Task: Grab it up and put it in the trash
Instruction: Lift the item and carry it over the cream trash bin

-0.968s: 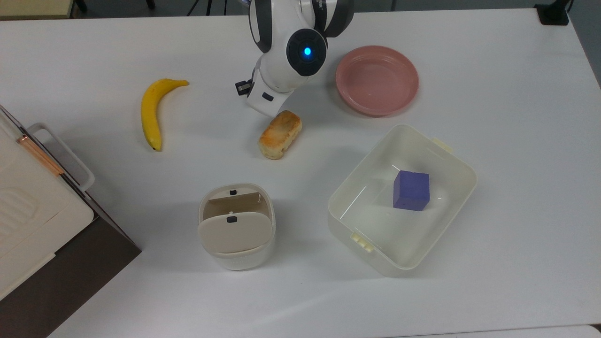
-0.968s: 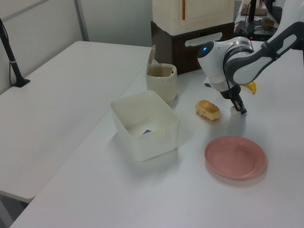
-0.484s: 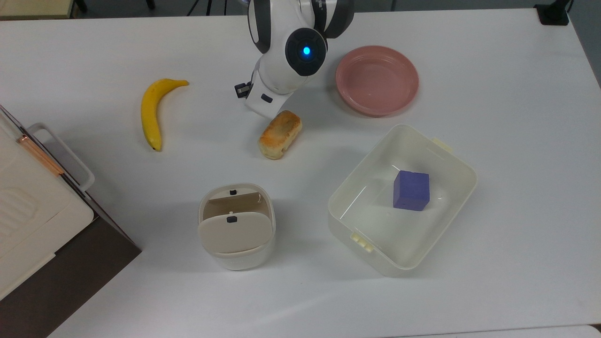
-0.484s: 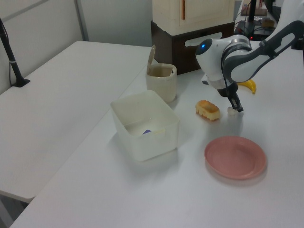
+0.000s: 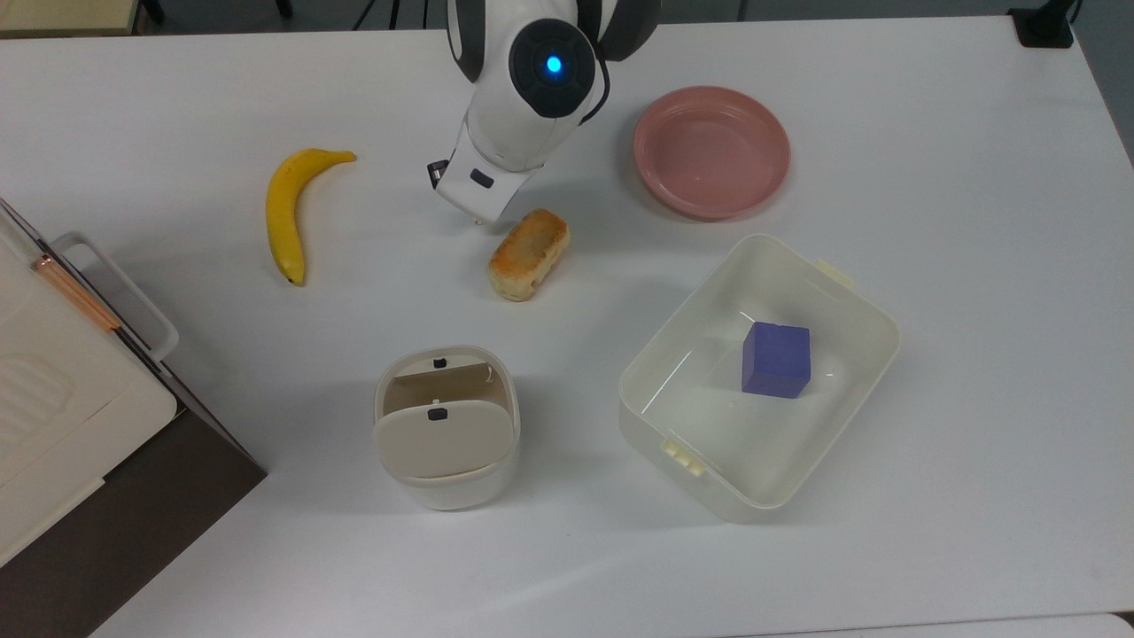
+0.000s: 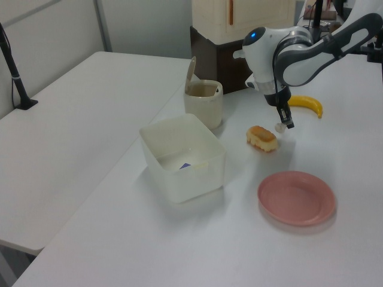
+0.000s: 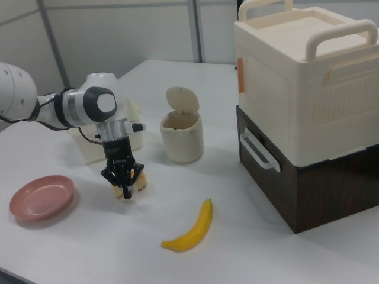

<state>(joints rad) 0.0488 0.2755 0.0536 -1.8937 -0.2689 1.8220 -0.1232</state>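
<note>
Starting at the top view's left: cream storage case (image 5: 53,372) on a dark base at the bench (image 5: 974,266) edge; then a banana (image 5: 285,208) lying lengthwise; nearer the camera, the trash bin (image 5: 447,483), upright, with its beige swing lid (image 5: 443,439) tipped so that a gap shows behind it; further right and up, the claw (image 5: 478,217) pointing down just beside the bread roll (image 5: 529,253), apparently clear of it; in the right view, clamped on the paper wad (image 7: 126,193), fingers (image 7: 121,187) pinching it from both sides; in the left view, wad (image 6: 279,127) hanging at the fingertips a little above the bench, so probably lifted; well apart from the bin. Likely almost weightless, soft and crushable, with no risk of breakage; lumpy enough to slip or spring loose from a light pinch, so best gripped across its thickest part and held firmly all the way. Past the roll, a pink plate (image 5: 711,151); last, a cream tub (image 5: 771,505) holding a purple cube (image 5: 777,358). Next, judging by the layout: carry over to the bin's open gap and release above it.
</note>
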